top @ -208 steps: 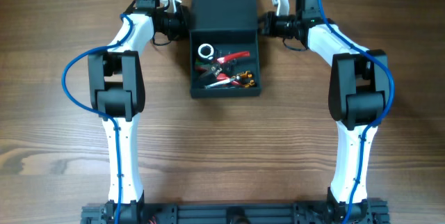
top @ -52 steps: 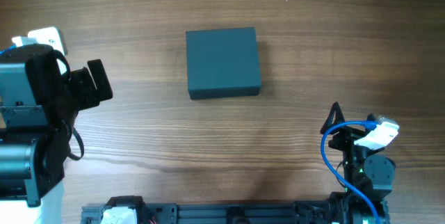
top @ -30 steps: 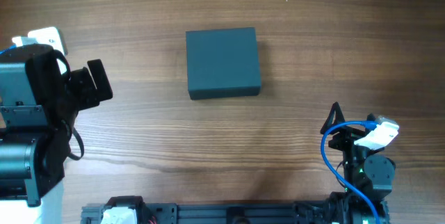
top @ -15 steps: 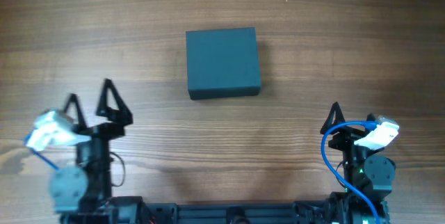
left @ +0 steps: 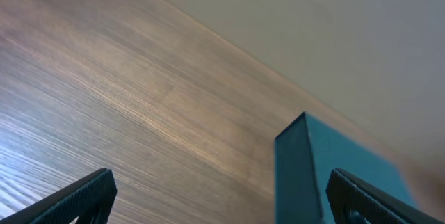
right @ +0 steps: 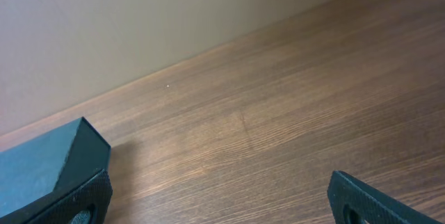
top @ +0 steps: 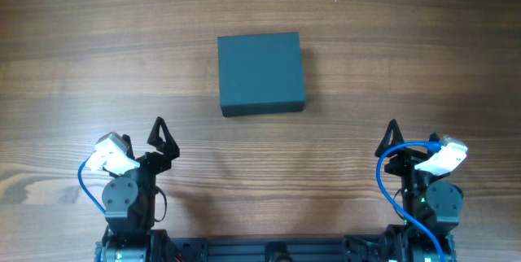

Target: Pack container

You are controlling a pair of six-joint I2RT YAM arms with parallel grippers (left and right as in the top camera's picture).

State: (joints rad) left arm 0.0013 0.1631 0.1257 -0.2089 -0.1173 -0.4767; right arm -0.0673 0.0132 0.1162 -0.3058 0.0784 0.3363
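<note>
The container [top: 260, 73], a dark teal-black square box, sits with its flap lid down at the middle of the wooden table, so its contents are hidden. My left gripper [top: 137, 136] is folded back at the near left edge, open and empty, well short of the box. My right gripper [top: 417, 136] rests at the near right edge, also open and empty. In the left wrist view the container's corner [left: 327, 172] shows far ahead between the spread fingertips [left: 90, 193]. In the right wrist view the container's edge [right: 42, 161] lies at the far left, behind the left fingertip [right: 80, 200].
Bare wooden tabletop [top: 391, 42] surrounds the box on all sides. A pale wall [right: 139, 22] runs along the table's far edge. The arm bases' dark rail [top: 269, 250] lines the near edge.
The lid, open over tools in the earliest frame, is down. The left arm has swung in from the left edge and folded down to the near left. The right arm has folded back from beside the box to the near right.
</note>
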